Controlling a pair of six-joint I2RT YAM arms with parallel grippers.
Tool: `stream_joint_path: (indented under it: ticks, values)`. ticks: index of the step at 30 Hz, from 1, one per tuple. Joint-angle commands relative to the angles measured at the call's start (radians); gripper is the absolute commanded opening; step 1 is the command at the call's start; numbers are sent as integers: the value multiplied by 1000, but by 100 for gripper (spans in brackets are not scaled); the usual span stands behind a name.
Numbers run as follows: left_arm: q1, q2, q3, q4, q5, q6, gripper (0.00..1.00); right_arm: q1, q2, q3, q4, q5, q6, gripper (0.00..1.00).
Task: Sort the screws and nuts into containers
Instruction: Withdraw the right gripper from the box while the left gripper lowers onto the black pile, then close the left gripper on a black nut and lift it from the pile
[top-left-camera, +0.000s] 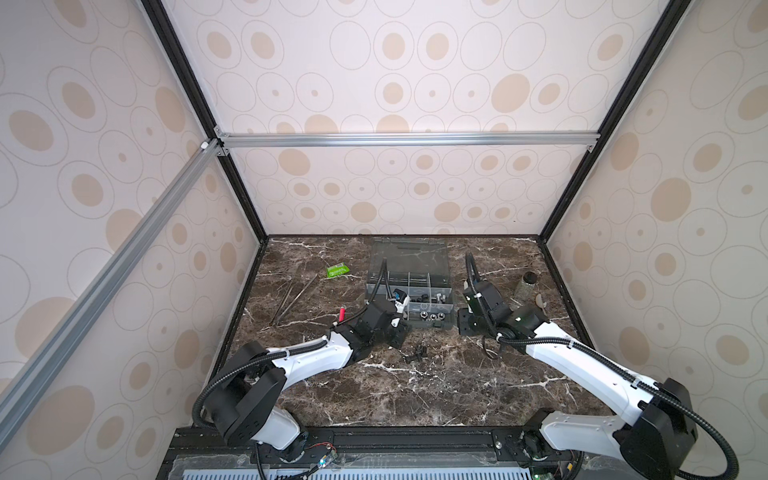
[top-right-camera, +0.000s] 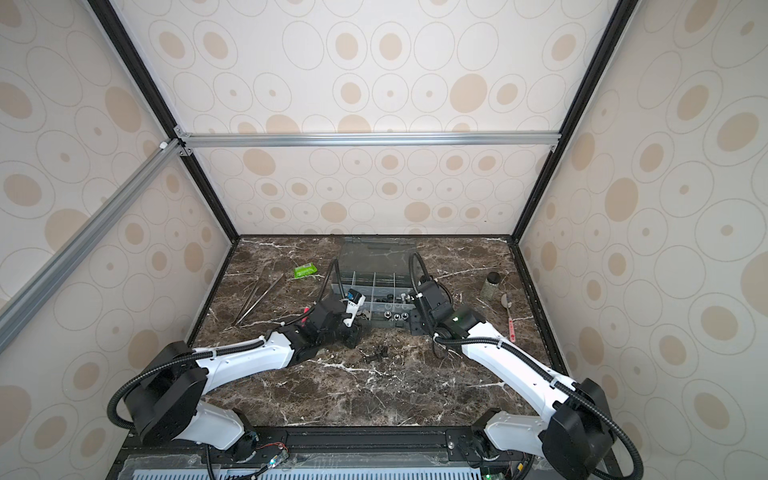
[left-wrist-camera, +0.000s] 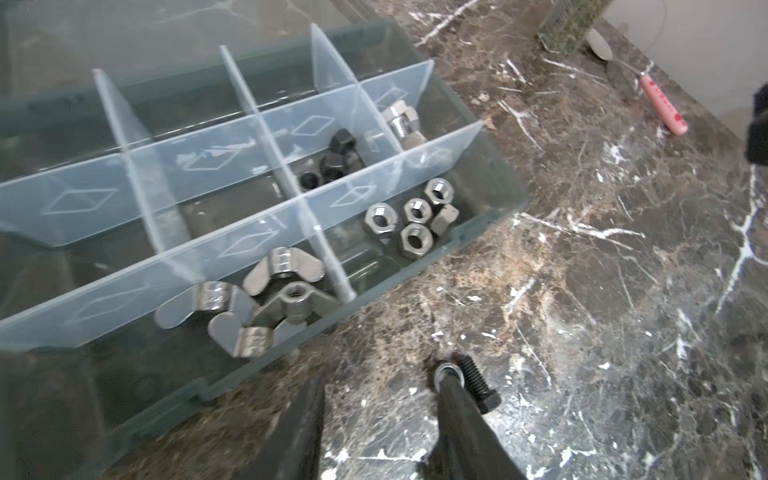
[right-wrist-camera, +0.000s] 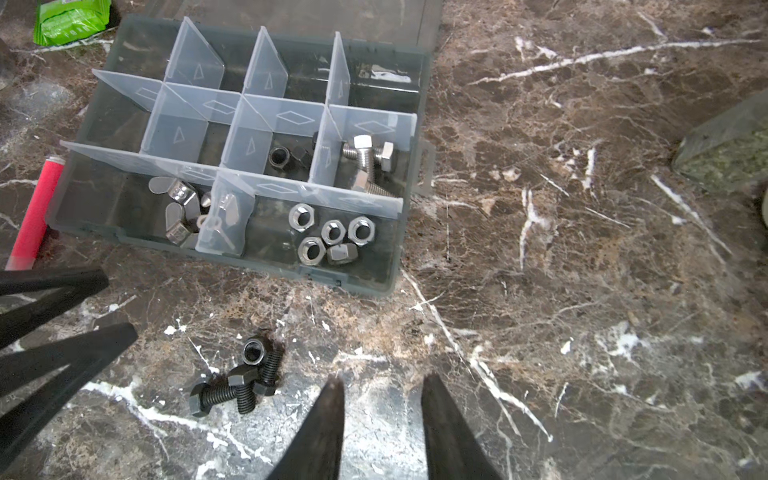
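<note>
The grey organiser box (top-left-camera: 415, 323) lies open at the back middle of the marble table. Its containers hold silver hex nuts (left-wrist-camera: 411, 216), wing nuts (left-wrist-camera: 266, 299), black nuts (left-wrist-camera: 332, 162) and silver screws (right-wrist-camera: 365, 160). A small heap of black screws (right-wrist-camera: 241, 382) with one black nut lies on the table in front of the box (right-wrist-camera: 357, 286). My left gripper (left-wrist-camera: 380, 382) hovers open and empty by the box's near left corner; one finger partly covers a ring-shaped piece (left-wrist-camera: 449, 370) beside a black screw (left-wrist-camera: 480, 386). My right gripper (right-wrist-camera: 384, 382) is open and empty, just right of the heap.
Long tweezers (top-left-camera: 295, 299), a green packet (top-left-camera: 337, 271) and a red stick (top-left-camera: 342, 312) lie left of the box. A black-capped jar (top-left-camera: 525, 284) and a pink-handled spoon (top-right-camera: 509, 320) sit at the right. Patterned walls close in three sides.
</note>
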Motion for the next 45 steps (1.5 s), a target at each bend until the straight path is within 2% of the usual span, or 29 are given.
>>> stream_joint_path:
  ticks: [1, 7, 18, 33, 45]
  values:
    - [-36, 59, 76, -60, 18, 54, 45, -5, -38, -41, -44, 39, 60, 35]
    - [-97, 138, 140, -114, -43, 89, 44, -4, -108, -101, -57, 63, 95, 35]
    - [-127, 230, 213, -166, -93, 111, 45, -4, -192, -150, -92, 100, 125, 36]
    - [-139, 302, 268, -259, -112, 129, 46, -4, -170, -165, -76, 82, 136, 36]
    - [-150, 312, 258, -267, -121, 133, 44, -4, -171, -176, -65, 86, 135, 36]
